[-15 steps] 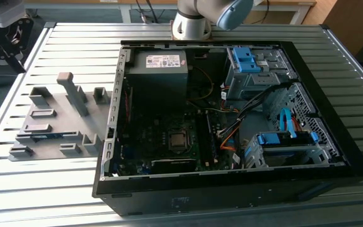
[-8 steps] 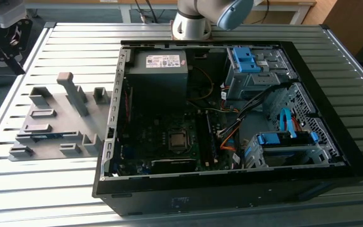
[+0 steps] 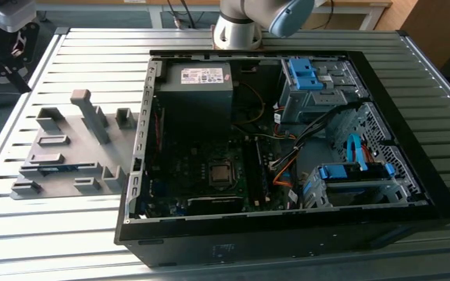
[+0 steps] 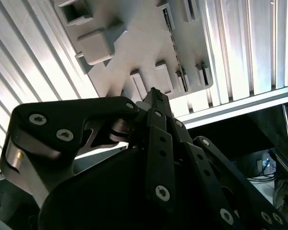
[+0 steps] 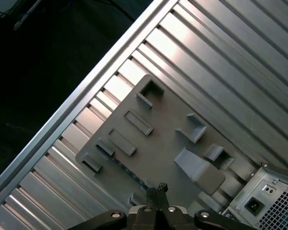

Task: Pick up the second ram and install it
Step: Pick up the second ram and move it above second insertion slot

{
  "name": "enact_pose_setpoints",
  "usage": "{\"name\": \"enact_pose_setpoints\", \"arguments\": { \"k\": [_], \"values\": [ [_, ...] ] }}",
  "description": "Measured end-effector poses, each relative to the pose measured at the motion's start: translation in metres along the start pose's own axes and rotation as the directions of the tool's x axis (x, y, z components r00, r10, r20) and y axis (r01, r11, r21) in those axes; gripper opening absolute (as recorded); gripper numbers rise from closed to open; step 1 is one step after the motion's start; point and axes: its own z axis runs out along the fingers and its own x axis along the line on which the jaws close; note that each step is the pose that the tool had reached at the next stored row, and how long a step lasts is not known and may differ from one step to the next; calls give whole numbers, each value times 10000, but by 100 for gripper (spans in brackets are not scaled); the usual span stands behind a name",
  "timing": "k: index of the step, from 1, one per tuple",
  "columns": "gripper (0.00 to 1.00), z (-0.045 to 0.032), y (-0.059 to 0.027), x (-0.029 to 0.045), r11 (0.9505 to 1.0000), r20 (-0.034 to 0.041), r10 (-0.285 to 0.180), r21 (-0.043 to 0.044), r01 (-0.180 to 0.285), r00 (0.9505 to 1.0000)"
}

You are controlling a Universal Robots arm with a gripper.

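The pincer (image 5: 157, 189) (image 4: 153, 95) (in both wrist views) hangs with its 2 fingers closed together, tips downward.
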Motion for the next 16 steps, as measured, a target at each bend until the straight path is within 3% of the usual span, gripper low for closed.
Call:
{"name": "enact_pose_setpoints", "arguments": {
  "k": [8,16],
  "values": [
    [11,3,1,4,9977,-9,-681,-12,681,9977],
    [11,4,2,8,9949,-13,-1010,-18,1010,9949]
  ]
}}
